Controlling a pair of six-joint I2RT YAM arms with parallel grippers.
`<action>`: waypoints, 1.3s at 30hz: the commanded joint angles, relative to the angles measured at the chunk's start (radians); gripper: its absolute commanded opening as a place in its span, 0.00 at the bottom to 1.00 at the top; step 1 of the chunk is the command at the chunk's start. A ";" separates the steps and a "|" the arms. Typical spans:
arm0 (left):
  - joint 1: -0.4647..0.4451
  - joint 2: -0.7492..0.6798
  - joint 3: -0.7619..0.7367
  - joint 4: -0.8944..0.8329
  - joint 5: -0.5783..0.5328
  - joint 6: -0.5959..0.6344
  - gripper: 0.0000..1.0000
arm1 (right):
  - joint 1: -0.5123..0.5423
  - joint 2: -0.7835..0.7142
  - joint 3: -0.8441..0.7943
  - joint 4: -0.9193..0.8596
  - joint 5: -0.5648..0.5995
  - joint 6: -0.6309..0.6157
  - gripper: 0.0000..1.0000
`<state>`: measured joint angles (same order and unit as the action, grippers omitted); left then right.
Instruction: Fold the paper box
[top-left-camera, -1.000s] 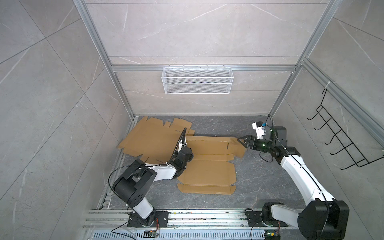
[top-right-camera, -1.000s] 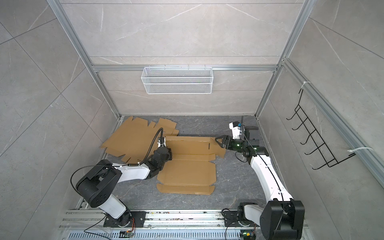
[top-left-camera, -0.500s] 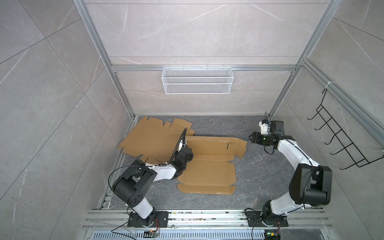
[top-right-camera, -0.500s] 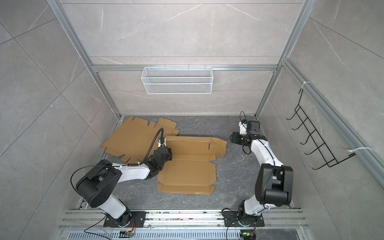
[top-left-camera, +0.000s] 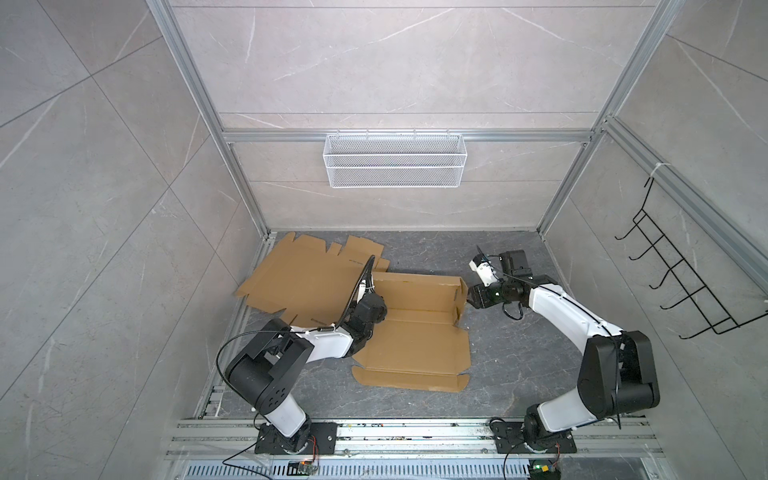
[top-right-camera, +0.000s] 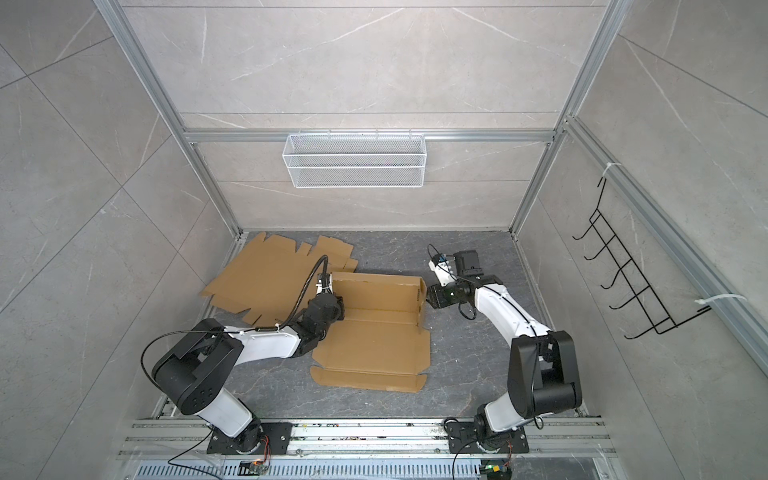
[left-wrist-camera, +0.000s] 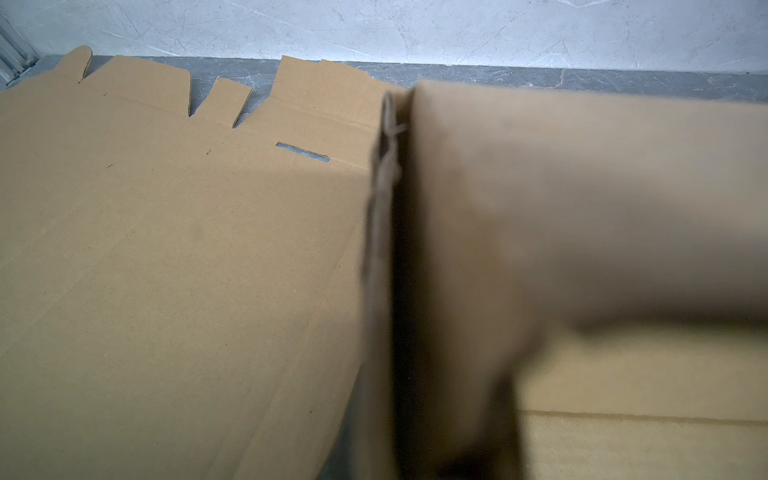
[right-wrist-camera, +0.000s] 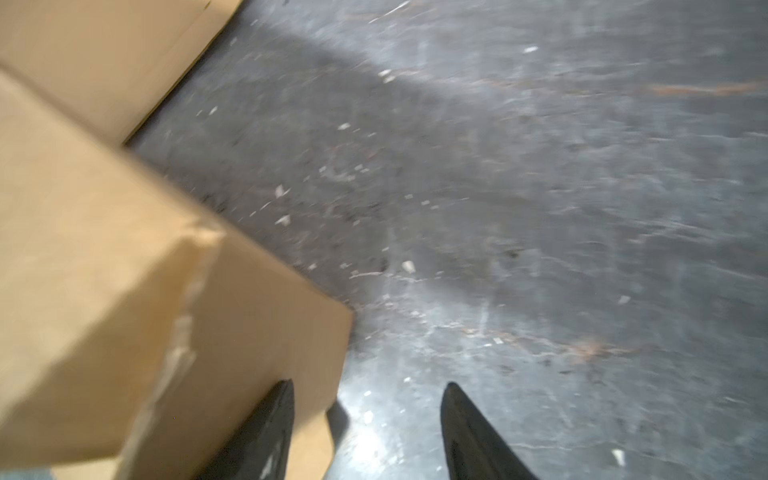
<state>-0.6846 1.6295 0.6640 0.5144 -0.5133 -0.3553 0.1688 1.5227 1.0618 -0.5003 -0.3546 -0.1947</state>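
grey floor, paper box lengthwise toward back wall, left claw pinching its side, right claw open

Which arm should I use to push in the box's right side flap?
Right. Its open right gripper is beside that raised flap, while the left gripper is shut on the box at its opposite wall, probably steadying it.

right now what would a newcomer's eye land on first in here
The half-folded paper box in the middle of the floor, its walls partly raised, with both arms at it: the left gripper shut on its left wall, the right gripper open at its right flap. Next come a flat cardboard sheet lying behind it to the left and a white wire basket on the back wall.
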 joint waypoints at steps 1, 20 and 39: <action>-0.003 0.033 0.006 -0.091 0.036 0.010 0.00 | 0.040 -0.026 -0.007 -0.110 0.025 -0.052 0.59; -0.002 0.026 0.002 -0.106 0.037 0.002 0.00 | 0.070 -0.134 -0.213 0.227 -0.111 0.106 0.66; -0.003 0.023 -0.009 -0.116 0.037 0.005 0.00 | 0.073 -0.152 -0.303 0.238 -0.073 0.200 0.54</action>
<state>-0.6807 1.6337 0.6712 0.5030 -0.5205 -0.3550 0.2356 1.3773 0.7498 -0.2630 -0.4267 -0.0132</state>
